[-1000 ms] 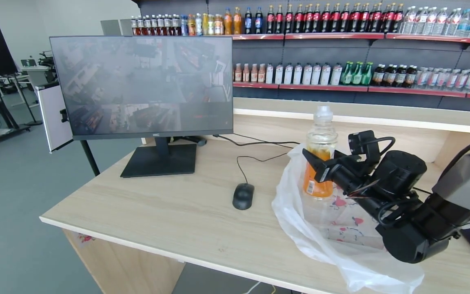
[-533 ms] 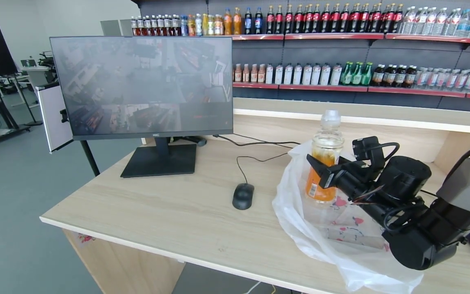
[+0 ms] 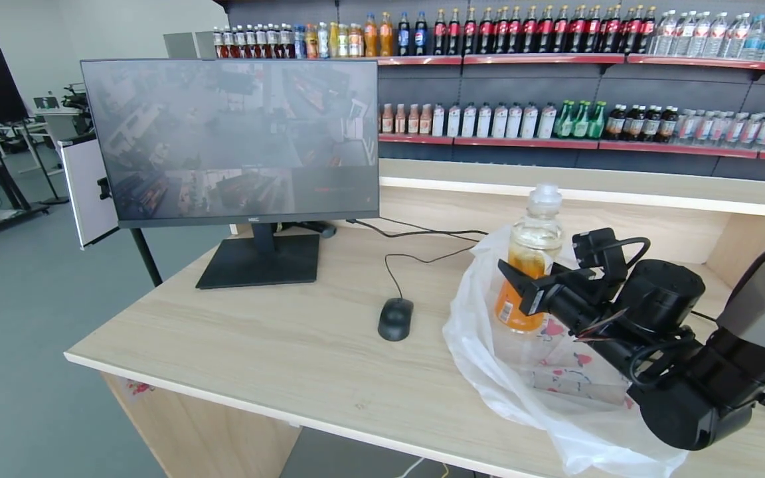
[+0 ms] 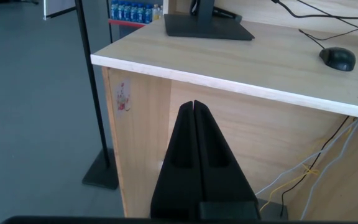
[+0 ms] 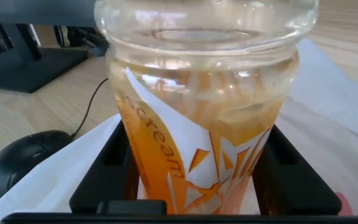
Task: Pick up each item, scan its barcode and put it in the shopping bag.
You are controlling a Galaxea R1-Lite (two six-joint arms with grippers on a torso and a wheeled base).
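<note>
bottle [image 3: 527, 292] lower; left hand [image 4: 194, 107] closed

The clear plastic bottle of orange drink [image 5: 197, 124] has its cap and base cut off by the right wrist view's edges.

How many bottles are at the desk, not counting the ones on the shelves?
1. The orange drink bottle is held in the right end effector, at the mouth of the shopping bag on the desk. The bag's folds could hide another.
</note>
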